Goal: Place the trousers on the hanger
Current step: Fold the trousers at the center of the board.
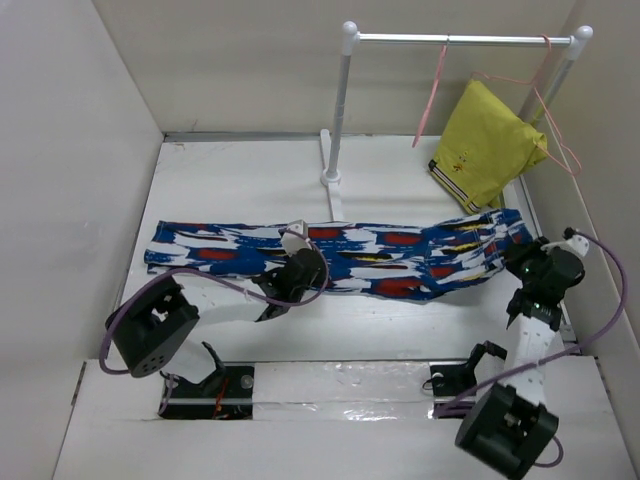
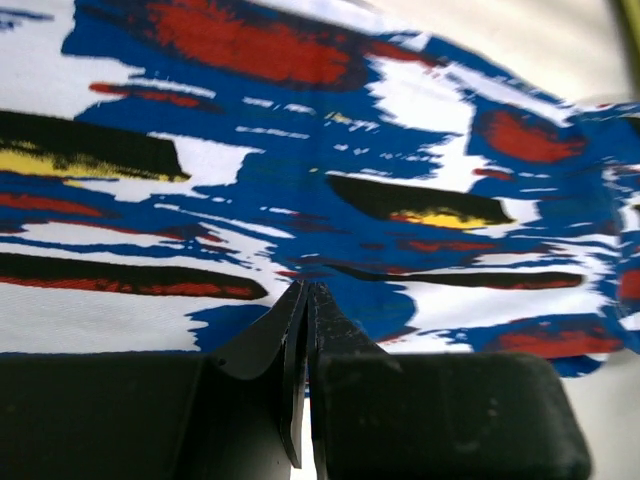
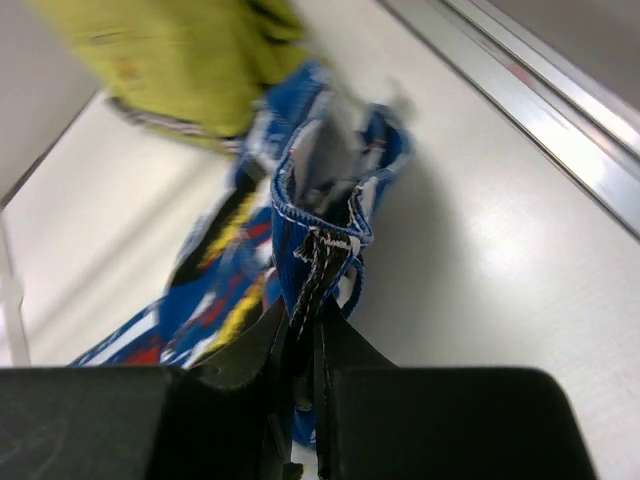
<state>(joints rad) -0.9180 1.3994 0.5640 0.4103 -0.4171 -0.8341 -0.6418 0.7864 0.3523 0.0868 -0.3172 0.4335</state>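
From the overhead camera I saw the trousers (image 1: pixel 400 255) stretched flat across the table (image 1: pixel 240 190), legs to the left and waist to the right, in front of the rack's upright. The hanger (image 1: pixel 432 98) hung bare from the rail (image 1: pixel 460 39), well apart from the trousers and just left of the yellow garment (image 1: pixel 490 145), which hung on a second pink hanger at the rail's right end.

My left gripper (image 1: pixel 296 252) sat over the middle of the trousers, near their front edge. On its wrist camera the left gripper (image 2: pixel 306 292) had its jaws pressed together, tips down on the patterned cloth (image 2: pixel 300 180). I could not tell whether any cloth was nipped between them.

My right gripper (image 1: pixel 522 255) was at the waist end, near the right wall. Its wrist camera showed the right gripper (image 3: pixel 305 320) clamped on the waistband, with the black-and-white drawstring running into the jaws. That end of the trousers (image 3: pixel 320 200) stood raised off the table, the waist gaping open above the fingers. The yellow garment (image 3: pixel 190 60) was a blur beyond it.
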